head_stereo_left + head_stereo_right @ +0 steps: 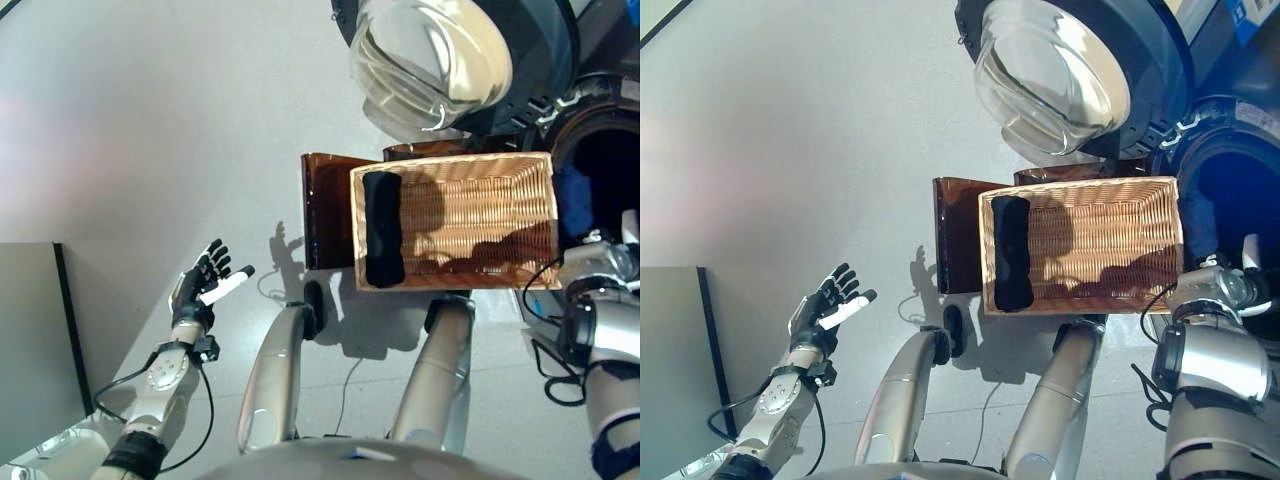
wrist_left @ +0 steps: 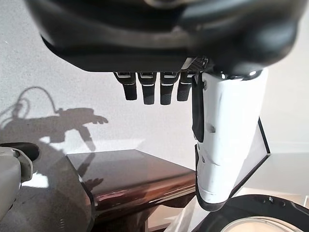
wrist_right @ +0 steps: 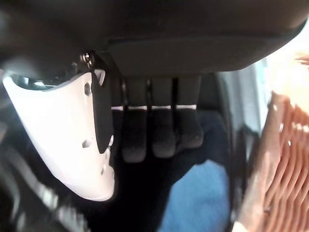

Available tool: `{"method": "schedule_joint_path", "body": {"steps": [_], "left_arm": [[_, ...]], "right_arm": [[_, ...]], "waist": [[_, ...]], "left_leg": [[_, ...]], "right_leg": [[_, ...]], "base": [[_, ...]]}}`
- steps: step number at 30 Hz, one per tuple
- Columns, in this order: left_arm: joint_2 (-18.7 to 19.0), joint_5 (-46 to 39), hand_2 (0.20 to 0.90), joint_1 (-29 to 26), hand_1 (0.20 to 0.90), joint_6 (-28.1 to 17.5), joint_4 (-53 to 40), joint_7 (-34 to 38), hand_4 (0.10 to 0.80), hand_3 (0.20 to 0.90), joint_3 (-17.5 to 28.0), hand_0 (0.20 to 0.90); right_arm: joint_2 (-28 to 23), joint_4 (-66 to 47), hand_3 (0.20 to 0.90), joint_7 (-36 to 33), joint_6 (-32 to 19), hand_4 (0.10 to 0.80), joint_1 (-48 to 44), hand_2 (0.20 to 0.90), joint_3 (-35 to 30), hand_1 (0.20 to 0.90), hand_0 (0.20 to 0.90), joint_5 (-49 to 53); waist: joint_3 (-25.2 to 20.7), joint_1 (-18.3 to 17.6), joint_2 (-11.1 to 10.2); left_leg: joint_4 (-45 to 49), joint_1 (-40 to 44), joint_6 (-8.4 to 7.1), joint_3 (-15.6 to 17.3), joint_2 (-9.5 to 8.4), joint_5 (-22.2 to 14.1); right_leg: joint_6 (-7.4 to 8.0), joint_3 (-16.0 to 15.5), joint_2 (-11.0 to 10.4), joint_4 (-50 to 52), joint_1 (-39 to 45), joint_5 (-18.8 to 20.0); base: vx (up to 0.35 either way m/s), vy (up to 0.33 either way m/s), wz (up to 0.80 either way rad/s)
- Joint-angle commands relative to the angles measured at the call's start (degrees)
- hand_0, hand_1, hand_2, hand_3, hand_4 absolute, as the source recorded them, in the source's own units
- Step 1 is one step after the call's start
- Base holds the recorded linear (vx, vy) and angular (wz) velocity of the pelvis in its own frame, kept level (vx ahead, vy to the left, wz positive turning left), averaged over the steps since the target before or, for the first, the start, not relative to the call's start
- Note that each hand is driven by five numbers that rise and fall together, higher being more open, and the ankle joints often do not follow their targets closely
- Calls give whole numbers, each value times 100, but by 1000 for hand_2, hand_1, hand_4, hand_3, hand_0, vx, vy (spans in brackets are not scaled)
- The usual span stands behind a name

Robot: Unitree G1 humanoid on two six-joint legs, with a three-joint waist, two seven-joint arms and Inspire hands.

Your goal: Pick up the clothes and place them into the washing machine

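Seen from above: a rectangular wicker basket (image 1: 470, 215) on a dark brown stand (image 1: 325, 210), just beside the washing machine (image 1: 1230, 190), round glass door (image 1: 430, 60) swung open. Draped over the basket's left end, a rolled black garment (image 1: 383, 228), long axis running from the near rim to the far rim, across the basket's own length. Inside the dark drum (image 3: 145, 193), a blue cloth (image 3: 198, 198). Right hand (image 3: 154, 135) at the drum's mouth over that blue cloth, fingers straight, holding nothing. Left hand (image 1: 205, 283) well apart to the left above the grey floor (image 1: 150, 120), fingers spread wide, empty.
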Motion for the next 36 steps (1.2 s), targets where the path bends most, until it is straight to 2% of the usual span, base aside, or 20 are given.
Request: {"method": "schedule_joint_path", "body": {"steps": [1,2,6,11,24,36], "left_arm": [[480,-44,900,265,900,-579,-276,114,800,900,406,900],[476,-42,900,270,900,-579,-278,114,800,900,411,900],[438,45,900,241,900,-687,-225,130,800,900,500,900],[380,169,900,246,900,-751,-271,193,800,900,564,900],[338,141,900,164,900,-719,-215,207,800,900,528,900],[466,141,900,261,900,-660,-356,64,800,900,550,900]], "right_arm": [[-261,-474,900,-499,6,800,205,900,774,900,900,-1714],[-256,-483,900,-509,13,800,204,900,777,900,900,-1723],[-368,-722,900,-1023,511,800,353,900,1553,900,900,-3483],[-376,-714,900,-1416,870,800,421,900,1733,900,900,-4361],[-115,-134,900,-1047,1323,800,297,900,2089,900,900,-4796],[-458,191,900,-729,1568,800,115,900,2385,900,900,-5189]], "waist": [[-176,-58,-73],[-176,-64,-71],[-168,-47,-117],[-174,-26,-97],[-190,0,-159],[-134,100,-110]], "left_leg": [[-604,142,-448,-344,382,642],[-604,142,-448,-346,382,643],[-636,109,-441,-357,385,685],[-649,84,-448,-352,386,703],[-475,-25,-492,-394,431,659],[-70,-172,-500,-468,460,507]], "right_leg": [[-107,215,-121,174,165,144],[-107,214,-122,174,166,144],[-94,203,-122,109,167,220],[-83,182,-145,75,176,237],[-145,238,-72,270,58,146],[-204,336,-41,816,-146,-162]], "base": [[0,0,0],[0,0,0],[0,0,0],[0,0,0],[-1,-1,0],[1,-6,1]]}}
